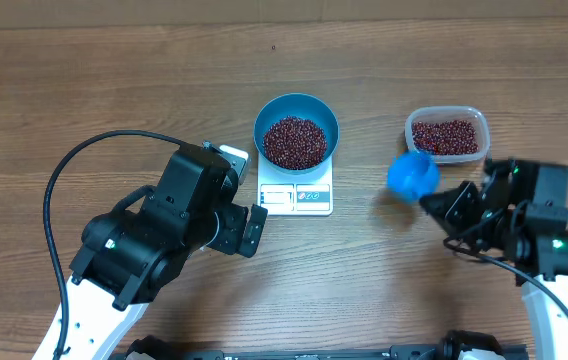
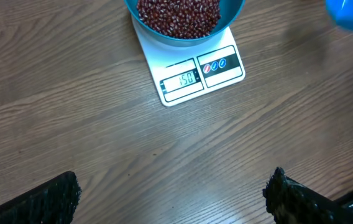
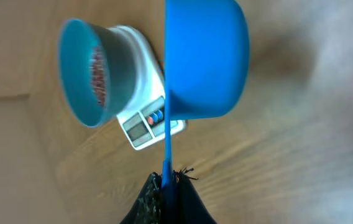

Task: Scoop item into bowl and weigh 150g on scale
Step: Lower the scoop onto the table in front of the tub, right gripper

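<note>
Well, the bowl [image 1: 274, 110] of beans [image 1: 296, 142] sits on the scale [image 1: 296, 197] about mid-table, and the tub [image 1: 483, 125] lies nearer the right edge. My right gripper [image 3: 166, 186] is clenched on the handle [image 3: 166, 146] of the scoop [image 3: 204, 62], held over the table between tub and scale. The left gripper [image 2: 173, 180] is released, wide and empty, off the scale's near left corner.

I judge the weighing near done. The care now is to hold the scoop level, away from the bowl, and touch nothing on the scale (a nudge would spoil the reading).

Only the left wrist view lets me read the display [image 2: 181, 79], which seems to show the target; overhead it is too small. Only overhead shows the tub.
</note>
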`<state>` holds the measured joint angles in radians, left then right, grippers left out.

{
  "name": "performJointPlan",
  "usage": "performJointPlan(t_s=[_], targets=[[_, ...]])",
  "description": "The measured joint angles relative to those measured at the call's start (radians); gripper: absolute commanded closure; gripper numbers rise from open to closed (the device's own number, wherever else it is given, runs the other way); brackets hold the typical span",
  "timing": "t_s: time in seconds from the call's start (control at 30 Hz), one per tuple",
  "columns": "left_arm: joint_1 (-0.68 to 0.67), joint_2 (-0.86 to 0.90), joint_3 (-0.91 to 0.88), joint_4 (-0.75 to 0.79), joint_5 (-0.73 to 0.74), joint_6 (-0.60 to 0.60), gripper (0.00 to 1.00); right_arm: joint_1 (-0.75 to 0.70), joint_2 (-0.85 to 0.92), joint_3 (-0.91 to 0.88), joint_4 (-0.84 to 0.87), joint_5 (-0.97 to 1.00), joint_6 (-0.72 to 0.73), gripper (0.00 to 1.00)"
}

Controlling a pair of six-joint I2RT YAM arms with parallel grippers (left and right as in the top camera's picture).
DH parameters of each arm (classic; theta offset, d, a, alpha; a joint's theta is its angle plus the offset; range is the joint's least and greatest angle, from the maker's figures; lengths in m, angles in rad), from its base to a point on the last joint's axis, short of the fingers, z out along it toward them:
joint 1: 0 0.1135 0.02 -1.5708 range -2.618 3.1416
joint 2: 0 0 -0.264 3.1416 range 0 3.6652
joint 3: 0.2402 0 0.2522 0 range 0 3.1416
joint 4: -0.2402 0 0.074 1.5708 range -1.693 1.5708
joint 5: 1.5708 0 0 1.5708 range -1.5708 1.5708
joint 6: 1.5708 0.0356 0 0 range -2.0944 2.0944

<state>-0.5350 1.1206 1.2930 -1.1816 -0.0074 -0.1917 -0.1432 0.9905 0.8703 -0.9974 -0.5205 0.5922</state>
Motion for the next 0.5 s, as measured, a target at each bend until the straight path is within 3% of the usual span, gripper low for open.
performJointPlan(t_s=[0.3,0.43,0.5], targets=[[0.000,0.000,0.000,0.000,0.000,0.000,0.01,0.000,0.014,-0.097,0.012,0.025,0.200,0.95],[0.000,0.000,0.000,0.000,0.000,0.000,0.01,0.000,0.044,-0.108,0.027,0.036,0.231,0.60],[0.000,0.000,0.000,0.000,0.000,0.000,0.01,0.000,0.062,-0.108,0.030,0.038,0.243,0.50]])
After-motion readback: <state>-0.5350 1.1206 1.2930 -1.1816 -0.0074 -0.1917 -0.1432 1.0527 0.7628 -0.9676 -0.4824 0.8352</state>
